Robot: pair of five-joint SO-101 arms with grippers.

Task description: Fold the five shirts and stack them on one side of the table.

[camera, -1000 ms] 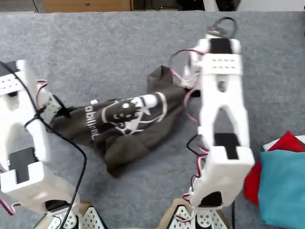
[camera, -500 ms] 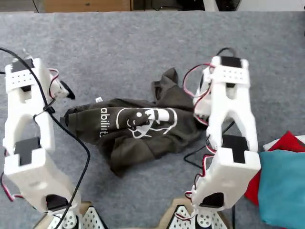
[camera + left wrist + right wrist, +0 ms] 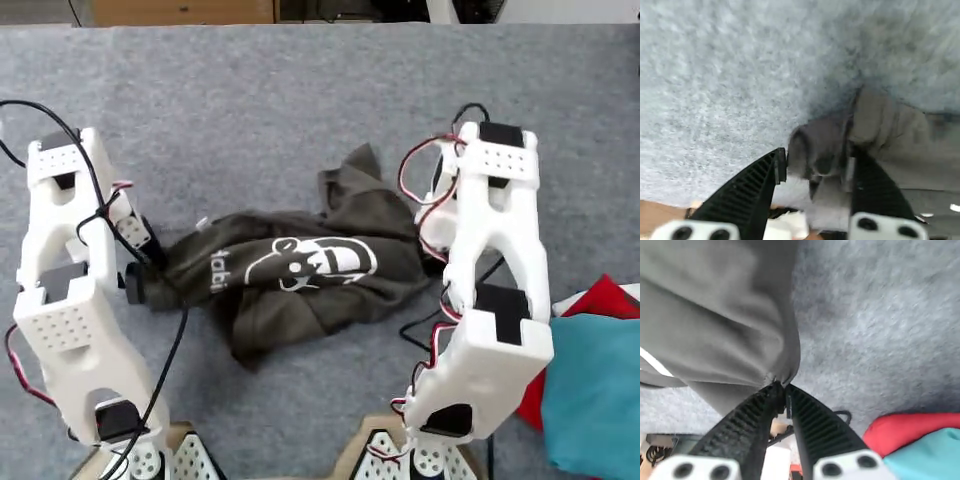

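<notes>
Our left hand stands wide astride the left corner of the shirt, not yet pinching it, while our right hand is clamped tight on its right edge. The shirt lies crumpled mid-table, so we judge we are spreading it for folding. Next, the left hand should close, then both should draw apart.

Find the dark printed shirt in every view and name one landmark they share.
High view: dark shirt crumpled at the picture's centre.
Left wrist view: its bunched corner between the fingers of the open left claw.
Right wrist view: its fold pinched in the shut right claw.
Shared landmark: the grey felt table cover.
</notes>
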